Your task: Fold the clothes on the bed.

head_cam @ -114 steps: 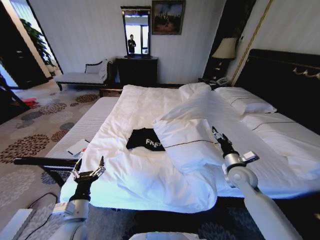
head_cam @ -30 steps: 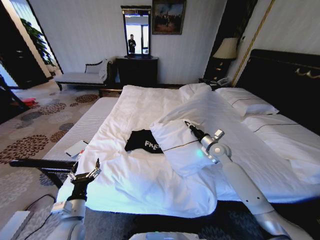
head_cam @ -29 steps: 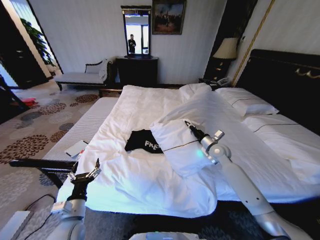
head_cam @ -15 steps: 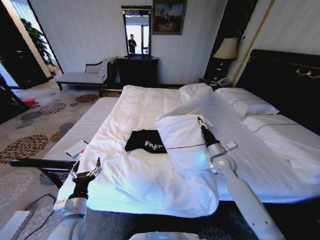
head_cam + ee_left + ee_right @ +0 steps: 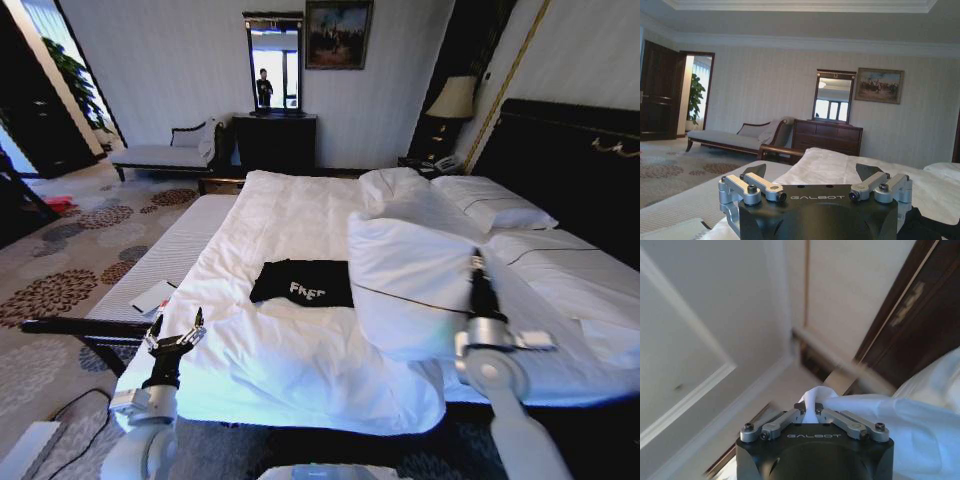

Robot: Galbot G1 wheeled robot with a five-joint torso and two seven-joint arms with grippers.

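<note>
The clothes are one black T-shirt [image 5: 300,283] with white lettering, lying flat on the white duvet of the bed [image 5: 280,205], left of centre. My right gripper [image 5: 475,262] is to the right of the shirt, shut on a raised fold of the white duvet [image 5: 410,280]. The right wrist view shows the white cloth [image 5: 812,400] pinched in that gripper [image 5: 812,414]. My left gripper [image 5: 175,335] hangs open at the bed's near left corner, apart from the shirt. The left wrist view shows this gripper [image 5: 815,182] open and a black bit of the shirt [image 5: 927,227] beyond it.
A pale bench [image 5: 165,260] runs along the bed's left side, with a flat white item [image 5: 155,296] on it. A dark bar [image 5: 80,327] crosses near my left arm. White pillows [image 5: 490,205] and a dark headboard [image 5: 570,150] are at the right.
My right gripper has pulled the white duvet fold to the right, so more of the shirt now shows. The left gripper has hardly moved.
</note>
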